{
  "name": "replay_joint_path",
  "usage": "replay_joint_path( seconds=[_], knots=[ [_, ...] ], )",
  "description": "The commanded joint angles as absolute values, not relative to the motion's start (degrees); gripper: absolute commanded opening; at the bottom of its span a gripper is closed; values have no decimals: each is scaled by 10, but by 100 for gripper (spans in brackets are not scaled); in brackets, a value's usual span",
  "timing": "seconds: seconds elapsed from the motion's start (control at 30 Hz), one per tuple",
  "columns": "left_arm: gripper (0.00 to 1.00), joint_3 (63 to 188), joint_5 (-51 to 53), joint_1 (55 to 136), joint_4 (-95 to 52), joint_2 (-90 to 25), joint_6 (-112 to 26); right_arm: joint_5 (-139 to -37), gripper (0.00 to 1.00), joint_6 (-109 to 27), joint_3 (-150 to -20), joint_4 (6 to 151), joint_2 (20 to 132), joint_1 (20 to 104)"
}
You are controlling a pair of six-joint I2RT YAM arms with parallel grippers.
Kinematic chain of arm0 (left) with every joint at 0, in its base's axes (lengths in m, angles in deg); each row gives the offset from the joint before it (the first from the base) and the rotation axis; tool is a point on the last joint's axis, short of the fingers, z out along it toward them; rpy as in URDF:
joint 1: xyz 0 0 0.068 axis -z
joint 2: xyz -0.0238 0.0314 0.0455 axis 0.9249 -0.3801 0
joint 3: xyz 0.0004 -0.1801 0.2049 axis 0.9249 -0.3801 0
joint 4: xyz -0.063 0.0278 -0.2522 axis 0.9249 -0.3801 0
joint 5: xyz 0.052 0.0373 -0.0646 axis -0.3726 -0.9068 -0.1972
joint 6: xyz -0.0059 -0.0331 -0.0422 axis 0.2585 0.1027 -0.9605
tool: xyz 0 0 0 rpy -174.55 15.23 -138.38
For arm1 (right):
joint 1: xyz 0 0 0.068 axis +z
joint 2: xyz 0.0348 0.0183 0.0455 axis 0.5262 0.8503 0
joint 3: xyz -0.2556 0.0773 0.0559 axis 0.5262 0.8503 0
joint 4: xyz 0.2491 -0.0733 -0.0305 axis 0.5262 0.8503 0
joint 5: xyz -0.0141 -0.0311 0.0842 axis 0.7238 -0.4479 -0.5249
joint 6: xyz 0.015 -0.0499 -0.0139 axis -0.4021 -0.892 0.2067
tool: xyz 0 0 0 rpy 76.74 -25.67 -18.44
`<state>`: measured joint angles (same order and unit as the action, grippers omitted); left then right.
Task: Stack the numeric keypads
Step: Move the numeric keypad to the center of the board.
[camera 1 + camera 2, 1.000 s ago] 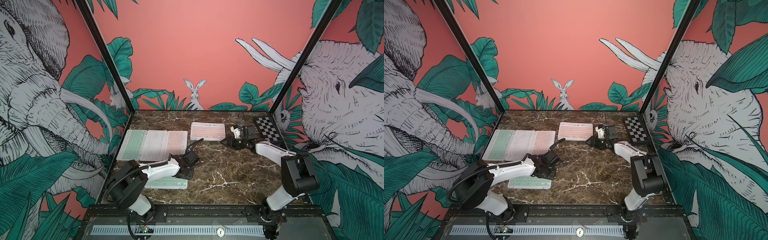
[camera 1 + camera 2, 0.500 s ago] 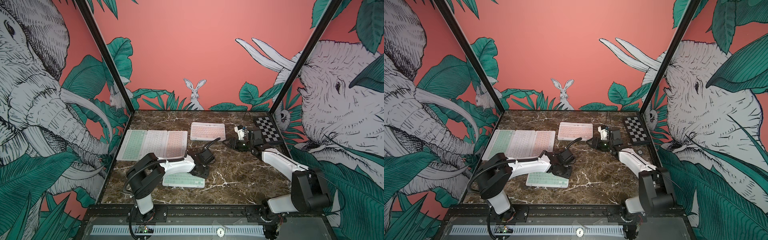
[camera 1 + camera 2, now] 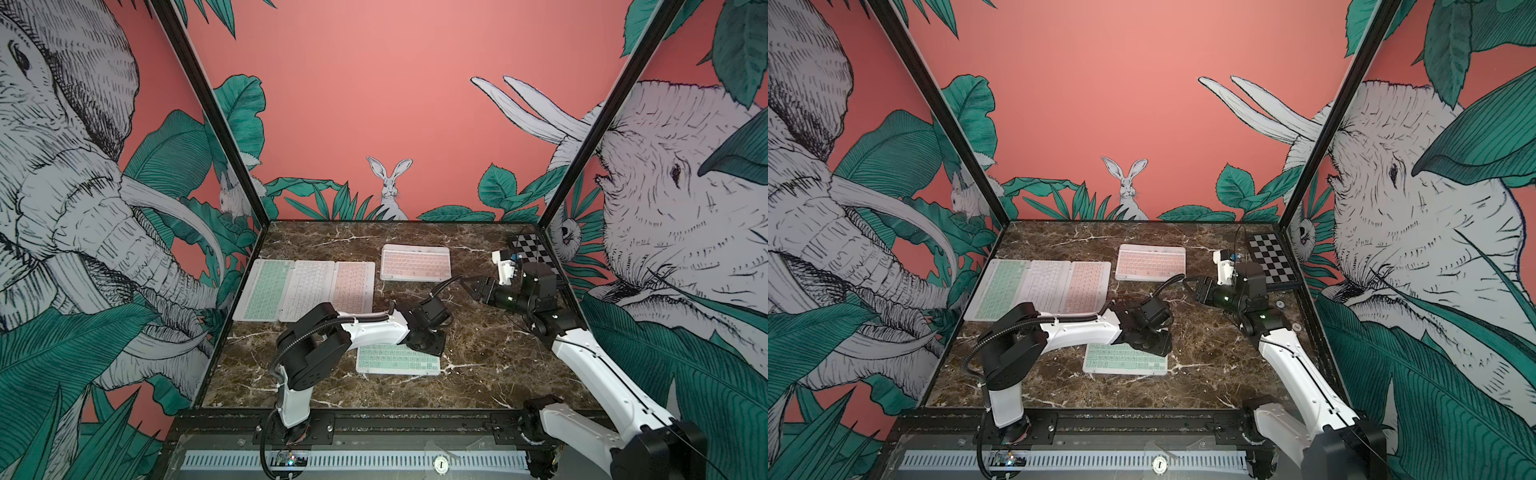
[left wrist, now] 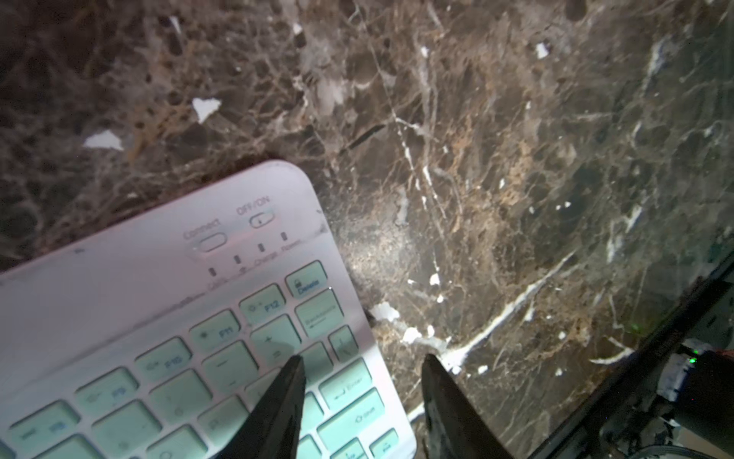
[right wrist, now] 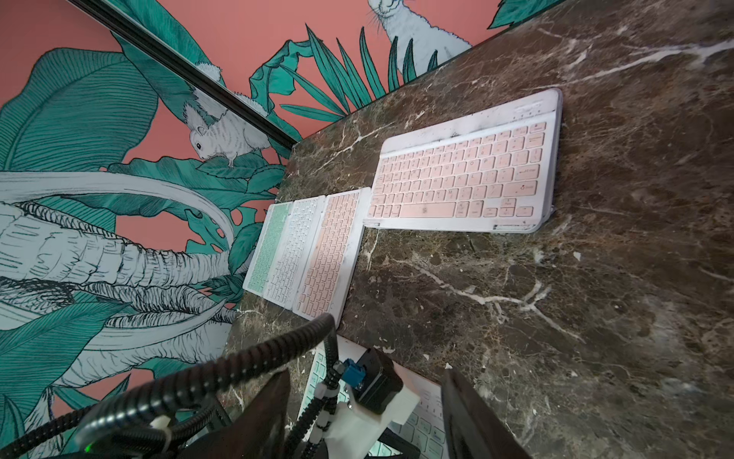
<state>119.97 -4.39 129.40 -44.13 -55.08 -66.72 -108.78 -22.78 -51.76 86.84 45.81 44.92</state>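
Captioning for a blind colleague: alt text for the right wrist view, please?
A pink keyboard lies flat on a brown marble table, beside a row of three keyboards, green, white and pink. In front, the open right gripper frames the left arm over a green keyboard.
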Motion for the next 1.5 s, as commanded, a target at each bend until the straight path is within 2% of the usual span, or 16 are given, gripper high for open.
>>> replay_joint_path(
  seconds=[0.0,0.13,0.3,0.43,0.7,1.03,1.47],
  knots=[
    [52,1158,-112,1293,-455,-444,-680,-1051,60,-250,-503,915,450,451],
    [52,1077,-141,1256,-500,-339,-687,-1005,61,-266,-472,934,446,478],
    [55,950,-132,1166,-547,-202,-692,-920,61,-282,-452,976,456,553],
    [57,889,-137,1123,-569,-146,-669,-889,60,-283,-442,1003,471,597],
    [56,866,-87,1098,-525,-214,-631,-869,60,-247,-416,994,487,653],
    [54,895,-57,1101,-498,-277,-608,-877,60,-234,-408,972,509,671],
    [53,923,-56,1146,-488,-321,-607,-874,61,-214,-409,996,555,687]
  ],
)
